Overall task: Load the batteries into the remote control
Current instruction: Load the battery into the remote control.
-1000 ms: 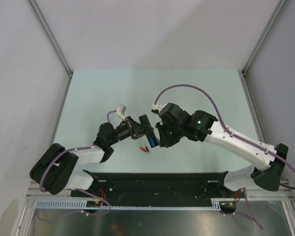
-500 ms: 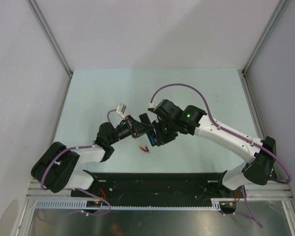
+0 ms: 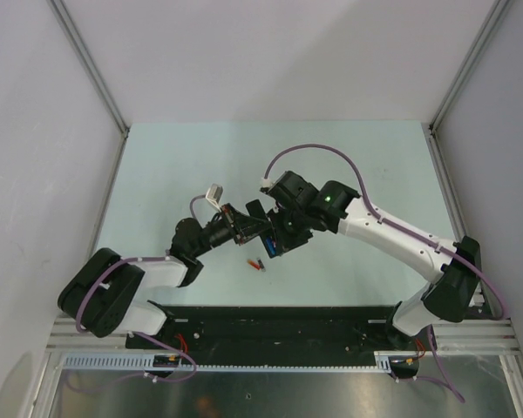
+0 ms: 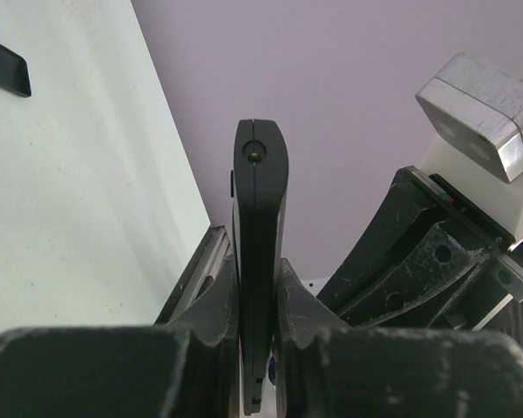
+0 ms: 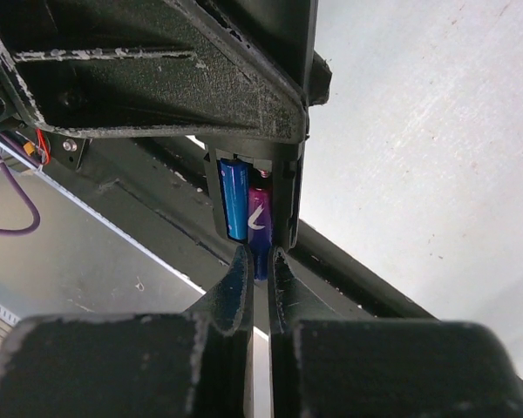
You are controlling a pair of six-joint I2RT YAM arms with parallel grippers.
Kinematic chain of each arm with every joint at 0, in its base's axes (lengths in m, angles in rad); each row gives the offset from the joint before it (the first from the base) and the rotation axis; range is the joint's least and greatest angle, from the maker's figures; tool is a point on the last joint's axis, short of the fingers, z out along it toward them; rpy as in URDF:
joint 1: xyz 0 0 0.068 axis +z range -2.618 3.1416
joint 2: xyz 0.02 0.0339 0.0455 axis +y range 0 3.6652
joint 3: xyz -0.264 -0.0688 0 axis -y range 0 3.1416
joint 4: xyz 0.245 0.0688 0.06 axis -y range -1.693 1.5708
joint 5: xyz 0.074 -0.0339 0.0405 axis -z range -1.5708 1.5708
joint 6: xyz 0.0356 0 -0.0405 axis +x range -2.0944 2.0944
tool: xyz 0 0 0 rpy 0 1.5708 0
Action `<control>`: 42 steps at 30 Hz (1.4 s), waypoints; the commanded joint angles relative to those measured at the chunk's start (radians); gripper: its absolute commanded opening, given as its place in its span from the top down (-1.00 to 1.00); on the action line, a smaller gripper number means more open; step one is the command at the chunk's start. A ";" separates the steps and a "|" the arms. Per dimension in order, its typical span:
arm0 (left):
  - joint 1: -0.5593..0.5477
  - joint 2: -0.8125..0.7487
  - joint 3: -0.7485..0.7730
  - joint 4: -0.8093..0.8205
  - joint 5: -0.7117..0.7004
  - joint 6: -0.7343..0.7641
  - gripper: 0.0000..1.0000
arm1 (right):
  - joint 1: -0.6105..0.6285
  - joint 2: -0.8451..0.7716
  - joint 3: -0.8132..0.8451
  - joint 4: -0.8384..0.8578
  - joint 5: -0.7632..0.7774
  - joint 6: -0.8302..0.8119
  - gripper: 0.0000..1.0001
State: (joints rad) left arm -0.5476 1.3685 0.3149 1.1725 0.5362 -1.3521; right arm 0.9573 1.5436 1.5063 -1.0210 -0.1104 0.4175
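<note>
My left gripper is shut on the remote control, holding it edge-on above the middle of the table. In the right wrist view the remote control shows its open back recess, with one blue battery seated in it. A second battery, blue-purple, stands beside the first with its lower end pinched in my right gripper. From above, my right gripper meets the remote control from the right. A red-orange battery lies on the table just below them.
A small black flat piece lies on the pale green table, seen in the left wrist view. The black base rail runs along the near edge. Grey walls close in the left, back and right sides.
The right arm has swung left and its gripper, with the battery, has come closer against the remote. The left gripper and the remote have barely moved.
</note>
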 commanded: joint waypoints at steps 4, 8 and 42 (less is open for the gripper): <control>-0.009 0.032 -0.007 0.184 0.024 -0.108 1.00 | -0.025 0.027 0.058 -0.001 0.017 -0.014 1.00; -0.011 0.035 -0.007 0.200 0.028 -0.125 0.99 | -0.029 0.042 0.074 -0.014 0.020 -0.029 1.00; -0.014 0.096 -0.011 0.352 0.022 -0.173 0.99 | -0.045 0.102 0.170 -0.175 0.021 -0.086 1.00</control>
State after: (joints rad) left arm -0.5491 1.4796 0.3065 1.2552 0.5270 -1.5681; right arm 0.9146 1.6226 1.6302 -1.1297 -0.1322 0.3428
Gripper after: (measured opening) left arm 0.147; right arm 0.034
